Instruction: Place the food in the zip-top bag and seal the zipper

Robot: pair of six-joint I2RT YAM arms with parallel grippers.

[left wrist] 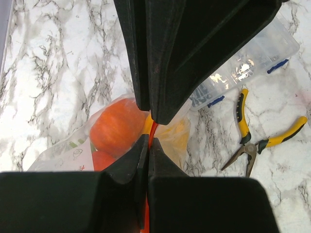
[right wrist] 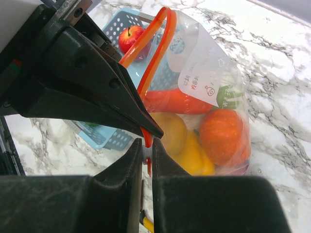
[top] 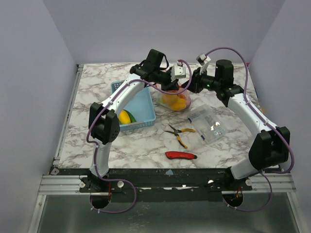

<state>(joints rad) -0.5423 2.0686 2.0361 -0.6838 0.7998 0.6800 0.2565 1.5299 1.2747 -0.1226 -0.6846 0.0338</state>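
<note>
Showing right-wrist only: apple in basket.

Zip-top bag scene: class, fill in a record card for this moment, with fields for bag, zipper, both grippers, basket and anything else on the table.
zip-top bag: stands on the table, holds orange, yellow and red food
zipper: gaping in a loop, not sealed
left gripper: shut on the zipper
right gripper: shut on the zipper beside it
basket: red apple and a yellow-green piece inside
table: pliers, utility knife, clear case
</note>
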